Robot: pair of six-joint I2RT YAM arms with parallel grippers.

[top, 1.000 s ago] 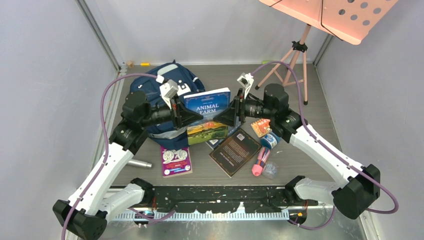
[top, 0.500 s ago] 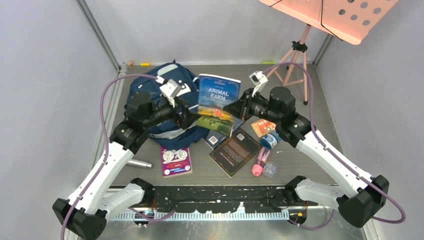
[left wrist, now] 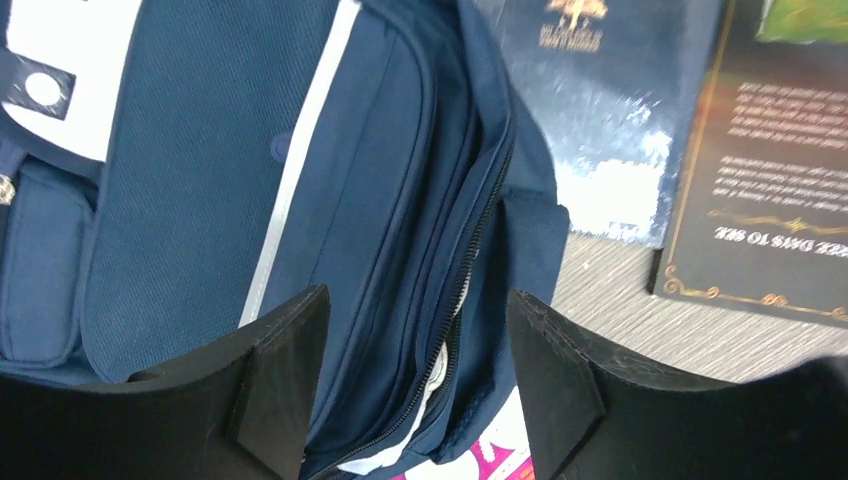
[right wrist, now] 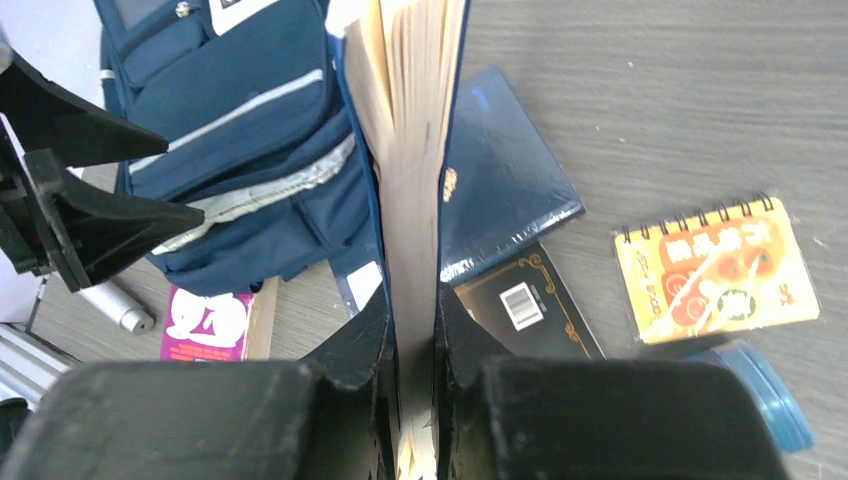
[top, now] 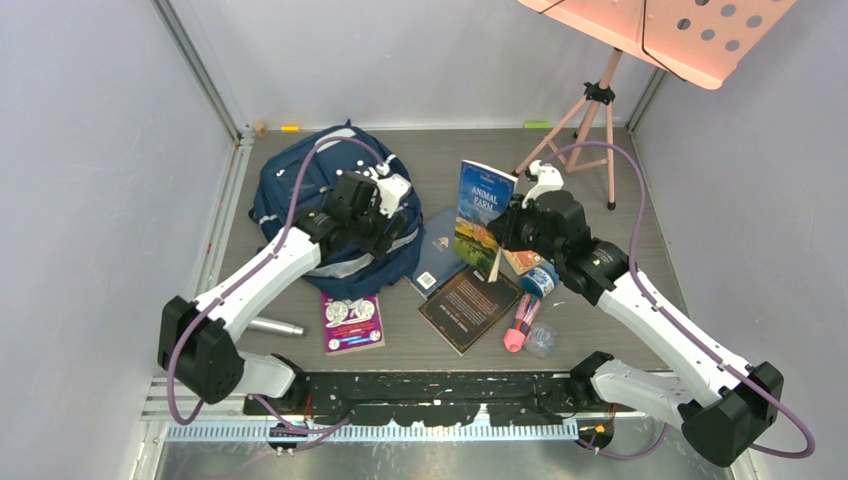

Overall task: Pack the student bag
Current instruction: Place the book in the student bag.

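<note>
Right now the student bag [top: 275, 185] lies flat at the far left of the counter [top: 400, 350], with the white patch on its front pocket facing up. The left jaws hang open just above the bag's right side. Their 2 fingers [left wrist: 270, 400] straddle an unzipped opening from above and hold nothing. The right jaws are clamped shut on an Animal Farm paperback [top: 482, 205], held upright on edge in the air just right of the bag, its page edges turned toward the wrist camera. Beneath the paperback, a dark blue book [top: 437, 255] lies on the counter against the bag, with a black book [top: 470, 308] just beside it. A purple booklet [top: 351, 322] touches the bag's near edge. An orange spiral notepad [right wrist: 715, 270] and a pink marker [top: 518, 328] lie right of the black book, and a silver cylinder [top: 275, 326] rests left of the booklet.
</note>
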